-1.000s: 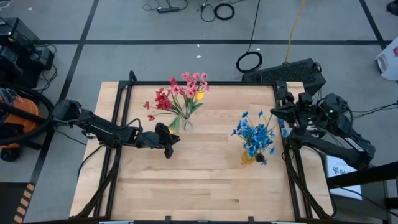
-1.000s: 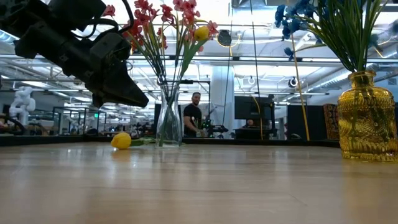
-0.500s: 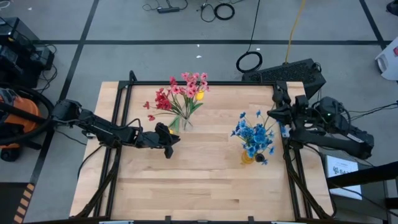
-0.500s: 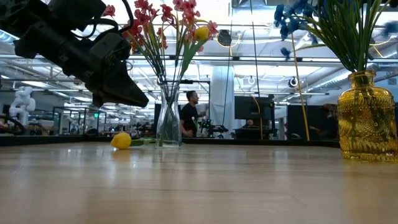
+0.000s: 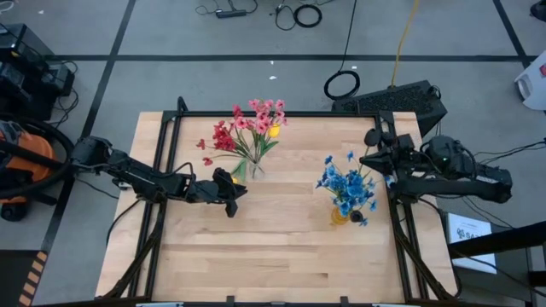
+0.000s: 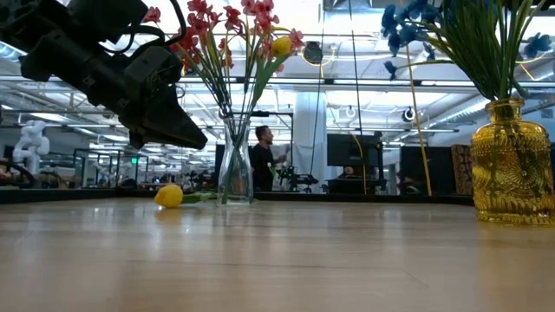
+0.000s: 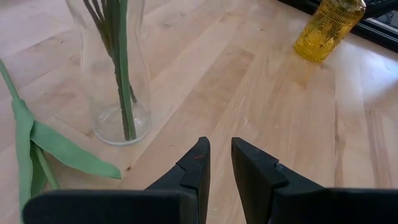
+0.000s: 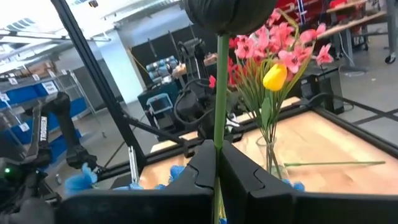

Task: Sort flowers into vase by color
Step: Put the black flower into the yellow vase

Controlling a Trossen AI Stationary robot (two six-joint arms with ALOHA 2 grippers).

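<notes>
On the pale wooden table (image 5: 281, 247), a smooth clear glass vase (image 7: 115, 74) holds pink, red and yellow flowers (image 5: 252, 128); a knobbly amber glass vase (image 6: 512, 165) holds the blue flowers (image 5: 348, 183). One yellow bud (image 6: 169, 196) lies on the table beside the clear vase. The left gripper (image 7: 219, 165) hovers near that vase, fingers slightly apart, holding nothing. The right gripper (image 8: 217, 163) is clenched on the thin green stem of a dark bud (image 8: 233, 15); since a second ago it has swung toward the blue flowers. The bud's top is cut off in the right wrist view.
</notes>
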